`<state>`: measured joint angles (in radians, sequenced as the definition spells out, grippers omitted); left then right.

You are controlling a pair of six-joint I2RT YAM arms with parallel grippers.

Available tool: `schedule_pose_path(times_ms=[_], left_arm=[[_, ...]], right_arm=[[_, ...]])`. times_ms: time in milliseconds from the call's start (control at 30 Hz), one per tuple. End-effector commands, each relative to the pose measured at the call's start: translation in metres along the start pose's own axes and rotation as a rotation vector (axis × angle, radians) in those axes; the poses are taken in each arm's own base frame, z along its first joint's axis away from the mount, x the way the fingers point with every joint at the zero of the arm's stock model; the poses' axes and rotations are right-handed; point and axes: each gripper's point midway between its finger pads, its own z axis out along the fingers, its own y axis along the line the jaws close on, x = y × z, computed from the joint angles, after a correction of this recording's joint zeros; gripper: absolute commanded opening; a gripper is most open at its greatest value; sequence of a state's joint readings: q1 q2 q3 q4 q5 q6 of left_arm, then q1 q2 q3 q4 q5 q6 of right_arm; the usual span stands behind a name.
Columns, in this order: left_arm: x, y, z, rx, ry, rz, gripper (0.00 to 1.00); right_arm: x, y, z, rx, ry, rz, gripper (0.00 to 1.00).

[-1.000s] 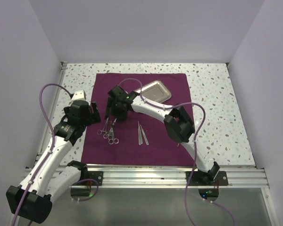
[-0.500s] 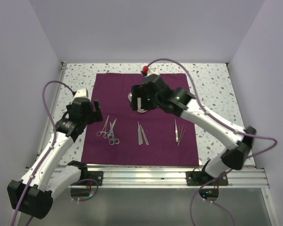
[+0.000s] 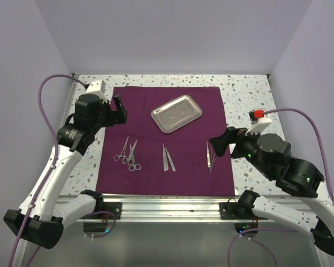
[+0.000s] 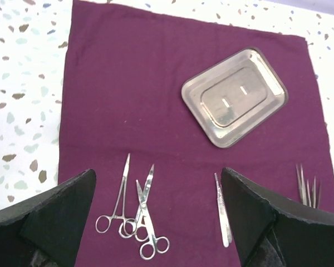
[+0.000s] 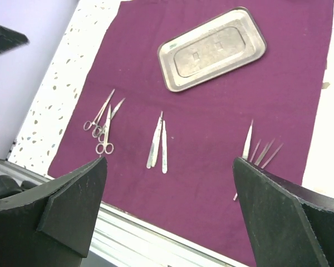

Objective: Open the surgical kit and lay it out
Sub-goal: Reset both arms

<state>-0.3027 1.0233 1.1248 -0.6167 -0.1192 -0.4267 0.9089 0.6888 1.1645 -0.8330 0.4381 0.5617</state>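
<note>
Surgical kit (image 3: 156, 133) lies spread between left gripper (image 3: 118, 109) and right gripper (image 3: 221, 140)

Tray (image 3: 177, 113) behind instr. row (image 3: 167, 158) — all on cloth (image 3: 139, 105)

No writing, brand, number or sign can be read in any view. The tray (image 4: 234, 97) toward the desk's far edge shows two small pale marks, not legible as characters. The red tag (image 3: 258, 114) near the right edge is too small to read.
</note>
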Motion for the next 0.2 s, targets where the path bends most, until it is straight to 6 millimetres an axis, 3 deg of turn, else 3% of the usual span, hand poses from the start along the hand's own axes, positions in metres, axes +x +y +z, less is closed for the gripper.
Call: schedule_pose_path(times_ms=[0, 167], left_arm=[[-0.021, -0.014, -0.016, 0.047, -0.044, -0.002, 0.97], [-0.016, -0.011, -0.03, 0.045, -0.049, -0.017, 0.97]], right_arm=[[-0.002, -0.012, -0.009, 0.037, -0.007, -0.018, 0.99], [-0.01, -0.018, -0.029, 0.031, -0.023, 0.005, 0.98]])
